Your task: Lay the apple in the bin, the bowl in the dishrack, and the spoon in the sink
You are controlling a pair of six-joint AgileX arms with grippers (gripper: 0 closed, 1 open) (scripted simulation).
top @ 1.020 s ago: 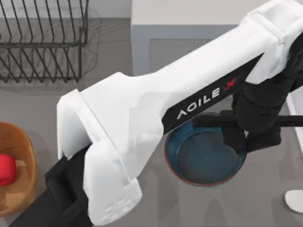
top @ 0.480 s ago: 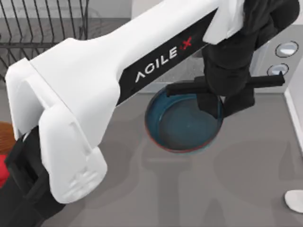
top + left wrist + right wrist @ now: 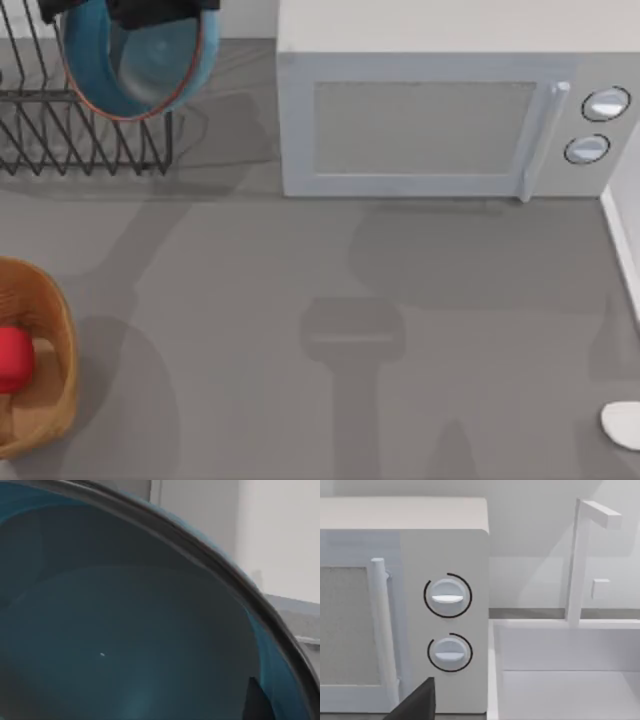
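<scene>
The teal-blue bowl [image 3: 135, 62] hangs tilted on edge over the black wire dishrack [image 3: 85, 130] at the table's far left. My left gripper [image 3: 130, 12] is shut on its upper rim at the top edge of the top view. Up close, the bowl's inside [image 3: 115, 640] fills the left wrist view, with one dark finger [image 3: 256, 700] at its rim. The red apple [image 3: 12, 358] lies in the tan bin [image 3: 52, 312] at the near left. The white spoon [image 3: 622, 424] rests on the table at the near right edge. The white sink [image 3: 570, 680] stands right of the microwave.
A white microwave [image 3: 430, 125] with two dials stands along the back middle and right. A white tap [image 3: 580, 555] rises behind the sink. A dark part of my right arm's gripper [image 3: 415, 702] shows in the right wrist view.
My left arm has swung from mid-table to the far left corner, carrying the bowl. The bowl went from level over the table to tilted over the dishrack.
</scene>
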